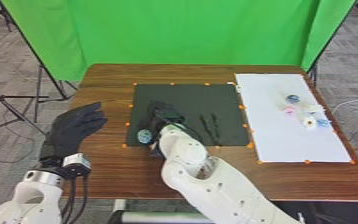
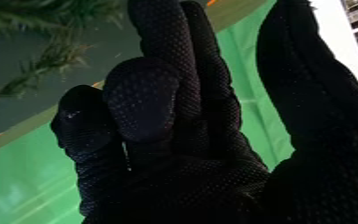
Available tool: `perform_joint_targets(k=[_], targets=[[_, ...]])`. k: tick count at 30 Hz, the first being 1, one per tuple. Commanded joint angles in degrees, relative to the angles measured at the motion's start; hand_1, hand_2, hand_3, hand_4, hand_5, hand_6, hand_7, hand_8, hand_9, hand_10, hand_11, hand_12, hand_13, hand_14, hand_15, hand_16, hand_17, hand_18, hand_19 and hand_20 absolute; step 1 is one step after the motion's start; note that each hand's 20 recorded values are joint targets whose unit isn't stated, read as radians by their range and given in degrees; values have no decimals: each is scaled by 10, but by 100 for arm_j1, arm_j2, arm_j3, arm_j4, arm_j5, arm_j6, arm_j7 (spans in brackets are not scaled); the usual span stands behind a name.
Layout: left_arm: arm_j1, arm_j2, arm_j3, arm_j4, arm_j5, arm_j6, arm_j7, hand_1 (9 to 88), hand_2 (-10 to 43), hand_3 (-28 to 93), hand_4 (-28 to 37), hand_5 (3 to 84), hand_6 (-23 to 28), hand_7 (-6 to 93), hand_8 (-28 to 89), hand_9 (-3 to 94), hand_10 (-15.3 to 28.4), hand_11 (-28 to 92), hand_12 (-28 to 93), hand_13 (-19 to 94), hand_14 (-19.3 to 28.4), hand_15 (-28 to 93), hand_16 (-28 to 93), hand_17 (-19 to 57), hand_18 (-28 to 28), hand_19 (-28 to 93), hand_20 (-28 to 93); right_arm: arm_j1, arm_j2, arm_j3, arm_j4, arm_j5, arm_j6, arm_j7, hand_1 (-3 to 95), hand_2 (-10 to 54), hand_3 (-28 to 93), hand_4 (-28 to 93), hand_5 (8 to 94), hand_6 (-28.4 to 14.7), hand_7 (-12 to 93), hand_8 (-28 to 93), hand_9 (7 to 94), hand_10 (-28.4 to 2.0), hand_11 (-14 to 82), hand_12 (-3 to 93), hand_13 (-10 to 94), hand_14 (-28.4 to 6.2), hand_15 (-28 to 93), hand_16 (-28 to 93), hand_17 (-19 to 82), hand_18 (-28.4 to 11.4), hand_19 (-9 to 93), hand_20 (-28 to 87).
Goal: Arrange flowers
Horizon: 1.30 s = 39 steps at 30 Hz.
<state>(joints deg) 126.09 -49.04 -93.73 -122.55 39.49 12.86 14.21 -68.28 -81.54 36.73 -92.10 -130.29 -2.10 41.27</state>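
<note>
In the head view, my right hand (image 1: pixel 165 114) is low over the dark mat's left half. A blue round flower (image 1: pixel 144 136) is at the mat's left edge, just beside that wrist. Two dark sprigs (image 1: pixel 211 129) lie on the mat to the right of the arm. My left hand (image 1: pixel 76 127) stands open at the table's left side, away from the flowers. In the right wrist view, my right hand (image 2: pixel 180 185) is open, its thumb apart from the loosely bent fingers and nothing visible in the gap. Green needle foliage (image 2: pixel 47 30) is beside the fingers.
A white sheet (image 1: pixel 278 142) on the right of the table bears several small flowers: a blue one (image 1: pixel 293 98), a pink one (image 1: pixel 289 110), a white one (image 1: pixel 310 122) and others close by. Orange marks border the dark mat (image 1: pixel 189 92). A green screen (image 1: pixel 193 35) stands behind the table.
</note>
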Motion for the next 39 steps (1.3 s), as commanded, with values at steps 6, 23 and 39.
perform_joint_targets(k=[6, 23, 39], targets=[[947, 48, -450, -264, -164, 273, 273, 270, 44, 822, -203, 432, 125, 191, -105, 380, 220, 385, 107, 244, 274, 641, -140, -99, 217, 599, 67, 619, 387, -496, -304, 163, 559, -152, 340, -95, 761, -283, 686, -56, 217, -116, 759, -143, 320, 190, 750, -76, 724, 218, 524, -159, 932, 389], [2214, -162, -859, -612, -371, 657, 785, 267, 44, 825, -201, 442, 131, 209, -110, 392, 230, 441, 126, 258, 278, 657, -143, -97, 219, 604, 76, -927, 3022, 1455, -2755, 843, 608, -687, 251, 18, 761, -246, 628, -85, 171, -100, 683, -192, 300, 186, 679, -122, 744, 198, 469, -184, 932, 365], [1777, -182, -463, -569, -264, 481, 616, 268, 46, 824, -202, 438, 129, 205, -109, 390, 228, 439, 126, 261, 280, 658, -141, -97, 219, 604, 73, -3522, 4112, 4448, -2292, 433, 1026, 170, 309, -33, 834, -256, 583, -75, 188, -112, 622, -170, 254, 169, 672, -98, 769, 180, 452, -177, 932, 326]])
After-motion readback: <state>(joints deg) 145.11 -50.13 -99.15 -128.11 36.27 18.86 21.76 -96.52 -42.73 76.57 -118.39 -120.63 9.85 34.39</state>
